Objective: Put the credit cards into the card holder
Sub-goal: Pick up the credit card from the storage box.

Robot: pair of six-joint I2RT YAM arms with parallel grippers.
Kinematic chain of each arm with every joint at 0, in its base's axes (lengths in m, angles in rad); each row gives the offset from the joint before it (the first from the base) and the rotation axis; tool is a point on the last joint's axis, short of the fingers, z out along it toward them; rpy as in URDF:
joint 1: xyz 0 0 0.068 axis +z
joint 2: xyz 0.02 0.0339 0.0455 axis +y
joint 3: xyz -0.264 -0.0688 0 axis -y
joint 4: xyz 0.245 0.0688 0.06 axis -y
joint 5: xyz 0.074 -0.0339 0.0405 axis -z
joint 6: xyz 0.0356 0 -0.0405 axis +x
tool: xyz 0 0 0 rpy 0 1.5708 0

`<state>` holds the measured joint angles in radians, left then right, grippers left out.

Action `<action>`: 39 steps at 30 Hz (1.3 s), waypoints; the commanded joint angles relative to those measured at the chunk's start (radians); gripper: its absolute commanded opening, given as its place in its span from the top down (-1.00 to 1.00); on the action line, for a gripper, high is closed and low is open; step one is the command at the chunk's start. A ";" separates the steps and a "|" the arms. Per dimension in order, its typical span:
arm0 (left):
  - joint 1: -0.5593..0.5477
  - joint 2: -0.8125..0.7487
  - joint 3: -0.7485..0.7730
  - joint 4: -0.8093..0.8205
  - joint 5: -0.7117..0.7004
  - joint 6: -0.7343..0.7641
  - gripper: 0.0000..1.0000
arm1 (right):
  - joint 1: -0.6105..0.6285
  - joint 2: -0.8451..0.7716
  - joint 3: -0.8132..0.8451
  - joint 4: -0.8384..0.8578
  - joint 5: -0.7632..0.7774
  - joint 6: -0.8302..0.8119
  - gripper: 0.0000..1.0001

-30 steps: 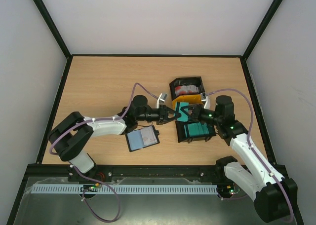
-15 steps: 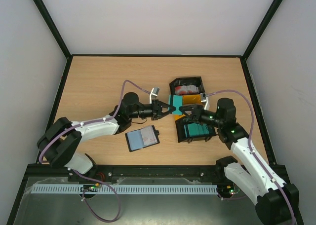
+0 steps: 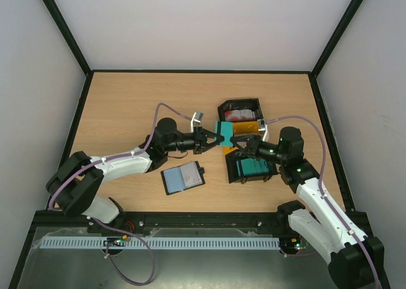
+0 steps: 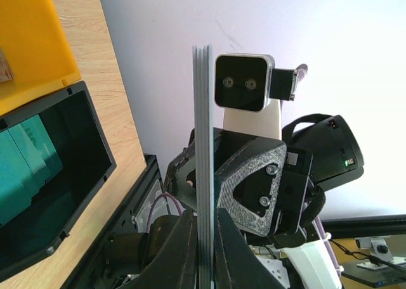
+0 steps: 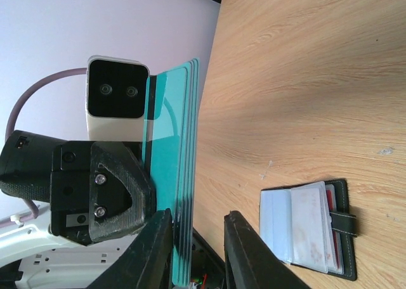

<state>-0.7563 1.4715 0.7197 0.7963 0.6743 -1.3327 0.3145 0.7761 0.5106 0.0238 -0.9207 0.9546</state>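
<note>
Teal credit cards (image 5: 171, 143) sit clamped edge-on in my left gripper (image 4: 204, 218), right gripper (image 5: 198, 217) parted loosely around them, card holder (image 3: 183, 177) open on the table (image 3: 127, 105) nearby, so a sloppy handover could spill the stack.

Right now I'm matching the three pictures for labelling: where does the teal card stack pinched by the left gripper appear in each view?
Top external: the teal card stack is near the table's centre, in the left gripper.
Left wrist: edge-on, a thin vertical strip mid-frame.
Right wrist: left of centre, teal face showing.
Shared landmark: the wooden table.
</note>
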 commanded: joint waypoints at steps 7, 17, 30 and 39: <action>0.025 -0.044 0.000 0.075 0.011 -0.005 0.95 | 0.001 -0.011 -0.028 0.016 -0.003 0.016 0.58; 0.023 -0.044 -0.004 0.173 0.051 -0.048 0.95 | 0.001 0.040 -0.043 0.027 -0.036 0.017 0.82; 0.013 -0.046 -0.014 0.405 0.122 -0.133 0.95 | 0.002 0.079 -0.061 0.166 -0.111 0.103 0.78; -0.025 -0.042 0.029 0.311 0.145 -0.060 0.95 | 0.001 0.105 -0.047 0.251 -0.156 0.146 0.70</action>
<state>-0.7280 1.4681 0.6834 0.9802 0.7258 -1.4269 0.3061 0.8474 0.4828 0.2726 -1.0477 1.0824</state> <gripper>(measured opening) 0.046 0.147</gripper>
